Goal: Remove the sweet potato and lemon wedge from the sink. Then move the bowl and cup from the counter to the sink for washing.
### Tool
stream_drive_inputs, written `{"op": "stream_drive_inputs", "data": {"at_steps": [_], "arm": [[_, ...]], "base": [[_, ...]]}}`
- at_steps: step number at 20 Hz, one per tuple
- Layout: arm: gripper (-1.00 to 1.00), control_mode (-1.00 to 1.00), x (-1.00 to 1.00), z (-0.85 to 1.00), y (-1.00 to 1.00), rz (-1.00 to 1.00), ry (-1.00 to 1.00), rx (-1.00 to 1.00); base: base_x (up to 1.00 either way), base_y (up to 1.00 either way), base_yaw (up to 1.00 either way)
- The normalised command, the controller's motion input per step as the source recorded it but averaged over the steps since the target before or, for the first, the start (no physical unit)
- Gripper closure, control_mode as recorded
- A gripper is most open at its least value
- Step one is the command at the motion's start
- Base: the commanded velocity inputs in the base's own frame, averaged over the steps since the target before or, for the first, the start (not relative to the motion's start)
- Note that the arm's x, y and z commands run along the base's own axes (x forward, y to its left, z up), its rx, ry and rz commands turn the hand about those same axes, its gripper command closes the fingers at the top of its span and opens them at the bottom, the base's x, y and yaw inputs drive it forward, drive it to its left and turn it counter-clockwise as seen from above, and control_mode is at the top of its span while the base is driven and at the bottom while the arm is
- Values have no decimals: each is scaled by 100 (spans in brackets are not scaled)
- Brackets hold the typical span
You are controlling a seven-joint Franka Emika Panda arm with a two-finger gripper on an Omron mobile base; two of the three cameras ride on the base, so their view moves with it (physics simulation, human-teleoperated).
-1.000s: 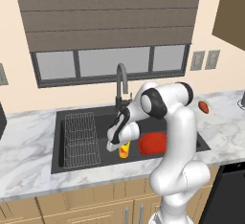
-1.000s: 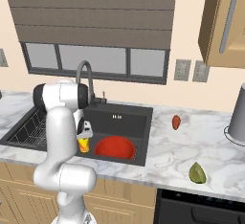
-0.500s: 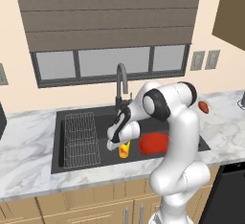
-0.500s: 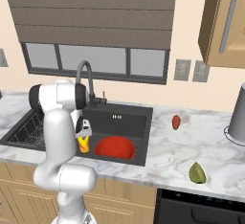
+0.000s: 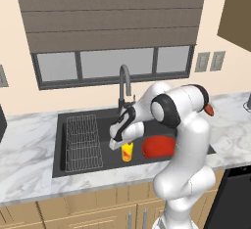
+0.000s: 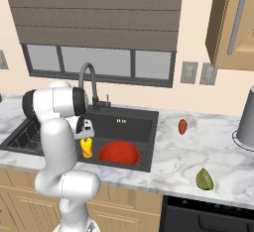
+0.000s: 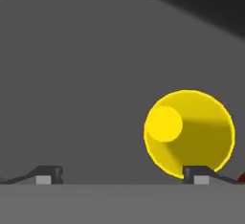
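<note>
Home kitchen, rendered
Marble counter with dark sink and arched faucet mid-frame, blinded window above, wood cabinets upper right.

Arm rises from the base, bends at the shoulder and reaches down and forward, forearm angled low toward 9 o'clock in the left base view. Wrist tilted downward. Gripper points down, jaws spread wide, nothing between them. In the hand view the two dark fingertips stand far apart at 6 o'clock.
</note>
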Motion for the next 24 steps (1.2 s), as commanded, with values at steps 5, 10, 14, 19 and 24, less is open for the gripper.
{"op": "stream_drive_inputs", "data": {"at_steps": [5,10,14,19,24], "arm": [[-100,-100,-12,27,0,-2,0,0],[-100,-100,-20,26,0,-1,0,0],[-100,-100,-12,30,0,-5,0,0],[-100,-100,-7,36,-5,-9,0,0],[-100,-100,-26,26,-2,-7,-1,0]], "base": [[0,0,0],[0,0,0],[0,0,0],[0,0,0],[0,0,0]]}}
